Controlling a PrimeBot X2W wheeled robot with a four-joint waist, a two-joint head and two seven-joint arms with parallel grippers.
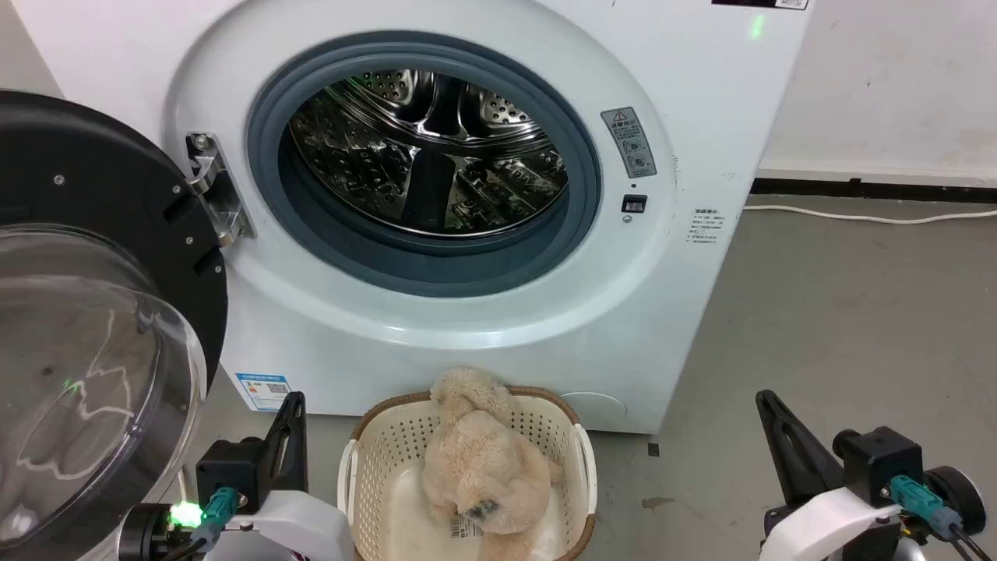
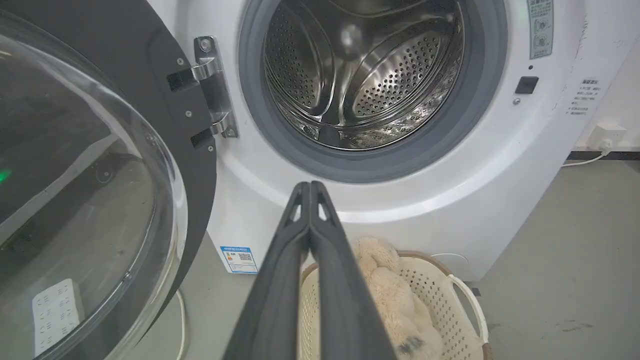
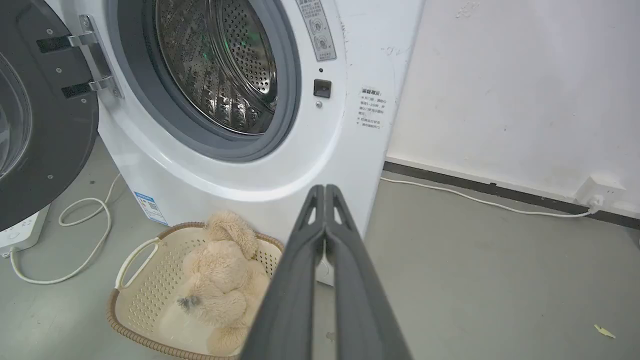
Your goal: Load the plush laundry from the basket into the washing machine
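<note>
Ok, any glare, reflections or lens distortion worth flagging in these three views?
Head view: bright highlights on the shiny perforated steel drum; pale reflections and a green spot on the clear black-rimmed bubble door. Left wrist view: wide-angle lens bows the large white front-loading washing machine. Right wrist view: even, soft light; faint green glints inside the drum.

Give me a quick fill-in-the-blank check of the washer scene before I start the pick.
The door of the washing machine stands ____.
The plush laundry lies in the basket; the drum is ____.
The left hand and the right hand are both ____.
Missing words: open; empty; shut.
</note>
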